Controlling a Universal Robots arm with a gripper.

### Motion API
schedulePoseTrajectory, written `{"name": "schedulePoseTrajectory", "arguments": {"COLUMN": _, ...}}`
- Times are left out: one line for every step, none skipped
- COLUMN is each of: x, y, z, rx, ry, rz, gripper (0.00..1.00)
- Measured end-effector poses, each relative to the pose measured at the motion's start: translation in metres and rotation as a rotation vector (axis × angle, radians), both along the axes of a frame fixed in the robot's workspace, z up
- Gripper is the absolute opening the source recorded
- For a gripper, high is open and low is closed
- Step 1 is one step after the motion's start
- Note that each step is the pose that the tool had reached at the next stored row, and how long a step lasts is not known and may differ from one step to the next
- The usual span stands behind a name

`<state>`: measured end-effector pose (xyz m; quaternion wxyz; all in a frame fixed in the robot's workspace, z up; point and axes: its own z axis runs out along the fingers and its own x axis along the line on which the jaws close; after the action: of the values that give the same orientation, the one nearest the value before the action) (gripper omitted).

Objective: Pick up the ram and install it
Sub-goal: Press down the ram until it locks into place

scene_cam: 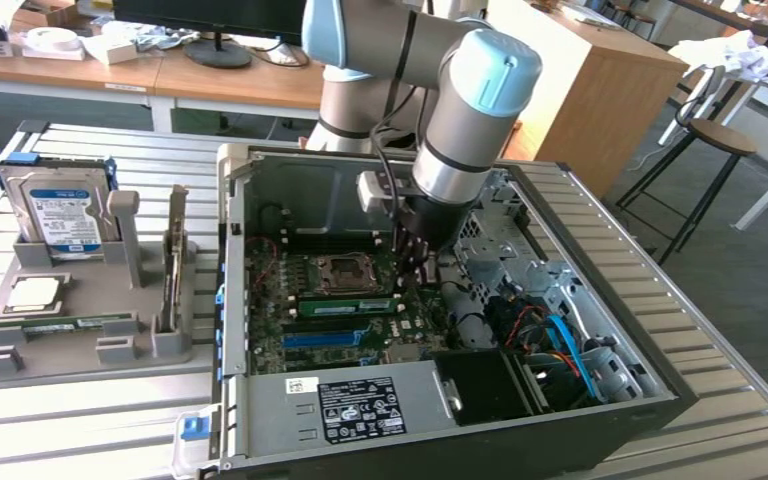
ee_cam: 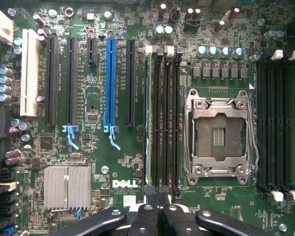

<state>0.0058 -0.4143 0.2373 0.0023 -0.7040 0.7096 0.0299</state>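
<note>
The gripper (scene_cam: 412,272) hangs low inside the open computer case (scene_cam: 651,395), its dark fingers (ee_cam: 146,216) pressed together with nothing between them. In the wrist view the fingertips sit right at one end of the row of memory slots (ee_cam: 164,118) on the motherboard (ee_cam: 93,59).

The ram (scene_cam: 344,305) is already standing in the board. From the exterior view it shows as a green stick lying across the board just in front of the processor socket (scene_cam: 341,270), right next to the fingers. In the wrist view it is seen edge-on (ee_cam: 148,118), a pale green line in the outermost slot of that row, between the black slots and the long expansion slots, one of them blue (ee_cam: 110,83). I cannot tell whether the fingertips actually touch it.

The socket's metal frame (ee_cam: 220,135) is beside the slot row, and a second row of black slots (ee_cam: 277,118) lies on its far side.

Out on the slatted table (scene_cam: 77,440), to the exterior view's left of the case, sits a grey tray (scene_cam: 77,355) — a hard drive (scene_cam: 61,215) stands upright at its back, a square silver chip (scene_cam: 35,293) lies flat in front of that, and a thin green strip (scene_cam: 77,323) rests in a front groove.
</note>
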Motion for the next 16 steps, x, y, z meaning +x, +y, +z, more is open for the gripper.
{"name": "schedulePoseTrajectory", "arguments": {"x": 0.0, "y": 0.0, "z": -0.0005, "rx": 0.0, "ry": 0.0, "rz": 0.0, "gripper": 0.1}}
{"name": "schedulePoseTrajectory", "arguments": {"x": 0.0, "y": 0.0, "z": -0.001, "rx": -0.0001, "ry": 0.0, "rz": 0.0, "gripper": 0.1}}
{"name": "schedulePoseTrajectory", "arguments": {"x": 0.0, "y": 0.0, "z": -0.0015, "rx": 0.0, "ry": 0.0, "rz": 0.0, "gripper": 0.1}}
{"name": "schedulePoseTrajectory", "arguments": {"x": 0.0, "y": 0.0, "z": -0.002, "rx": -0.0001, "ry": 0.0, "rz": 0.0, "gripper": 0.1}}
{"name": "schedulePoseTrajectory", "arguments": {"x": 0.0001, "y": 0.0, "z": -0.0025, "rx": -0.0001, "ry": 0.0001, "rz": 0.0, "gripper": 0.1}}
{"name": "schedulePoseTrajectory", "arguments": {"x": 0.0001, "y": 0.0, "z": -0.0029, "rx": 0.0, "ry": 0.0, "rz": 0.0, "gripper": 0.1}}
{"name": "schedulePoseTrajectory", "arguments": {"x": 0.0001, "y": 0.0, "z": -0.0034, "rx": -0.0001, "ry": 0.0, "rz": 0.0, "gripper": 0.1}}
{"name": "schedulePoseTrajectory", "arguments": {"x": 0.0001, "y": 0.0, "z": -0.004, "rx": 0.0, "ry": 0.0, "rz": 0.0, "gripper": 0.1}}
{"name": "schedulePoseTrajectory", "arguments": {"x": 0.0001, "y": -0.0001, "z": -0.0043, "rx": -0.0001, "ry": 0.0001, "rz": 0.0, "gripper": 0.1}}
{"name": "schedulePoseTrajectory", "arguments": {"x": 0.0001, "y": -0.0001, "z": -0.0043, "rx": -0.0003, "ry": 0.0001, "rz": 0.0, "gripper": 0.1}}
{"name": "schedulePoseTrajectory", "arguments": {"x": 0.0001, "y": -0.0001, "z": -0.0044, "rx": -0.0003, "ry": 0.0001, "rz": 0.0, "gripper": 0.1}}
{"name": "schedulePoseTrajectory", "arguments": {"x": 0.0001, "y": -0.0001, "z": -0.0043, "rx": -0.0003, "ry": 0.0001, "rz": 0.0, "gripper": 0.1}}
{"name": "schedulePoseTrajectory", "arguments": {"x": 0.0001, "y": 0.0, "z": -0.0044, "rx": -0.0002, "ry": 0.0001, "rz": 0.0, "gripper": 0.1}}
{"name": "schedulePoseTrajectory", "arguments": {"x": 0.0001, "y": 0.0, "z": -0.0046, "rx": 0.0, "ry": 0.0, "rz": 0.0, "gripper": 0.1}}
{"name": "schedulePoseTrajectory", "arguments": {"x": 0.0001, "y": 0.0, "z": -0.0052, "rx": 0.0004, "ry": -0.0001, "rz": 0.0, "gripper": 0.1}}
{"name": "schedulePoseTrajectory", "arguments": {"x": 0.0001, "y": 0.0, "z": -0.0056, "rx": 0.0001, "ry": -0.0001, "rz": 0.0, "gripper": 0.1}}
